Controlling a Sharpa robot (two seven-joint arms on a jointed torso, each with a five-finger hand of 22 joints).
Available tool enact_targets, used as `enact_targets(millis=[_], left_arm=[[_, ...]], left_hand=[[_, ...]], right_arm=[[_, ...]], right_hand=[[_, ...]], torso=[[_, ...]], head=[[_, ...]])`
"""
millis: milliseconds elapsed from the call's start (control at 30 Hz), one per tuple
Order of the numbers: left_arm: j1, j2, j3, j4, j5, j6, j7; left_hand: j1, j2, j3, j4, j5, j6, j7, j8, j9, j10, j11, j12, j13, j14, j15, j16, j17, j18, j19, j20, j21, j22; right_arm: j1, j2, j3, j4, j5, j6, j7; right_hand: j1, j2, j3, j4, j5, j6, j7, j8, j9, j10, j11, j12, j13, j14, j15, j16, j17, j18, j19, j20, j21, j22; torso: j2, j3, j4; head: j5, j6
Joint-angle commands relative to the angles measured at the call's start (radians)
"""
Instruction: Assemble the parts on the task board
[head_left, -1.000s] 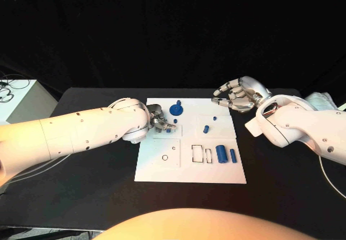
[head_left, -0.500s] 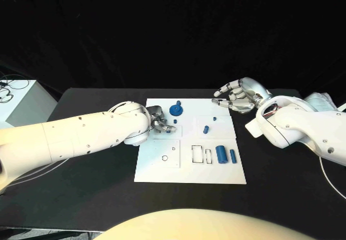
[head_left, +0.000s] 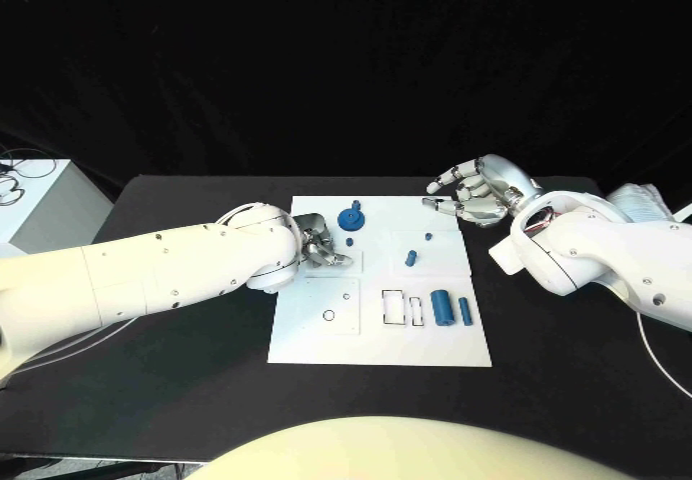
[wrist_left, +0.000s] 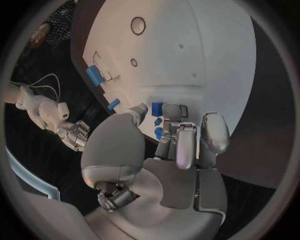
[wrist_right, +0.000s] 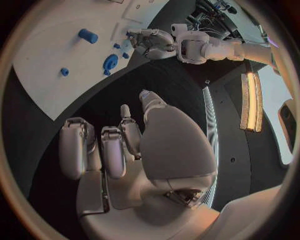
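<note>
Nearest the robot on the flat white task board (head_left: 378, 345), two blue cylindrical parts lie side by side at the right: the larger blue cylinder (head_left: 443, 310) and the slimmer blue cylinder (head_left: 464, 308) just beside it. Next to them, two outlined rectangular slots (head_left: 394, 307) and a small round hole (head_left: 329, 315) look unfilled, so several seats appear to be waiting for parts.

Further back, a short blue peg (head_left: 411, 258) lies loose on the middle of the board, with a tiny blue stud (head_left: 428, 238) just beyond it. At the board's left edge the left hand (head_left: 323, 248) hovers low over the surface, its fingers curled around a small blue piece (wrist_left: 157, 108); in the left wrist view it seems pinched at the fingertips, though the grip is partly hidden.

Near the far edge stands a round blue knob-like part (head_left: 352, 218).

The right hand (head_left: 476, 192) hovers off the board's far right corner, fingers loosely spread and holding nothing.

By this reckoning the assembly is only partway done, with loose pieces and empty seats left.
</note>
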Motion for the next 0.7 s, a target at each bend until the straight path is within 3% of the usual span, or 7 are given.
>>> enact_targets(millis=[33, 433, 500, 700], left_arm=[[-0.007, 0.0, -0.005, 0.003, 0.012, 0.047, -0.015], [-0.007, -0.001, -0.005, 0.003, 0.003, 0.029, -0.019], [-0.007, -0.001, -0.005, 0.003, 0.001, 0.025, -0.019], [-0.008, 0.0, -0.005, 0.005, 0.0, 0.02, -0.018]], left_hand=[[0.007, 0.0, 0.006, 0.0, 0.006, 0.011, 0.0, 0.005, -0.107, 0.008, 0.002, 0.004, 0.002, 0.054, -0.007, 0.001, 0.102, -0.01, 0.001, -0.002, -0.001, 0.0], [0.04, 0.019, 0.053, -0.001, 0.006, 0.003, -0.01, 0.051, -0.093, 0.014, -0.007, 0.012, 0.013, 0.052, -0.015, -0.003, 0.095, -0.011, 0.001, -0.01, -0.001, 0.0], [0.053, 0.034, 0.093, -0.001, 0.006, -0.011, -0.013, 0.076, -0.08, 0.01, -0.01, 0.013, 0.011, 0.052, -0.018, -0.004, 0.095, -0.01, 0.0, -0.012, -0.002, -0.001], [0.088, 0.023, 0.211, -0.004, 0.006, -0.04, -0.018, 0.128, -0.053, 0.004, -0.015, 0.016, 0.009, 0.052, -0.022, -0.004, 0.095, -0.01, -0.001, -0.016, -0.003, -0.001]], right_arm=[[-0.001, 0.0, 0.0, 0.001, -0.011, 0.011, 0.002], [-0.002, 0.0, 0.0, 0.0, -0.012, 0.013, 0.002], [-0.003, 0.0, 0.0, 0.0, -0.012, 0.013, 0.002], [-0.003, -0.001, 0.0, 0.0, -0.013, 0.015, 0.0]], right_hand=[[-0.006, 0.0, 0.005, 0.001, -0.001, -0.007, -0.002, 0.006, 0.002, -0.003, -0.002, -0.002, 0.053, 0.089, -0.005, -0.003, 0.202, 0.018, 0.027, -0.009, -0.003, 0.15], [-0.006, 0.001, 0.006, 0.0, 0.001, -0.006, -0.002, 0.007, 0.002, -0.002, -0.002, -0.001, 0.053, 0.09, -0.005, -0.003, 0.202, 0.018, 0.027, -0.009, -0.003, 0.15], [-0.006, 0.001, 0.006, 0.0, 0.001, -0.006, -0.002, 0.007, 0.002, -0.002, -0.002, -0.001, 0.053, 0.09, -0.005, -0.003, 0.202, 0.018, 0.027, -0.009, -0.003, 0.15], [-0.006, 0.002, 0.007, 0.0, 0.001, -0.006, -0.002, 0.008, 0.002, -0.002, -0.002, 0.0, 0.054, 0.09, -0.005, -0.003, 0.202, 0.018, 0.027, -0.009, -0.002, 0.15]], torso=[[0.0, -0.0002, 0.0], [0.0, 0.0001, 0.0008], [0.0, 0.0003, 0.0001], [0.0, 0.0006, -0.0005]], head=[[-0.001, 0.001], [0.0, -0.001], [-0.001, -0.002], [0.0, -0.003]])
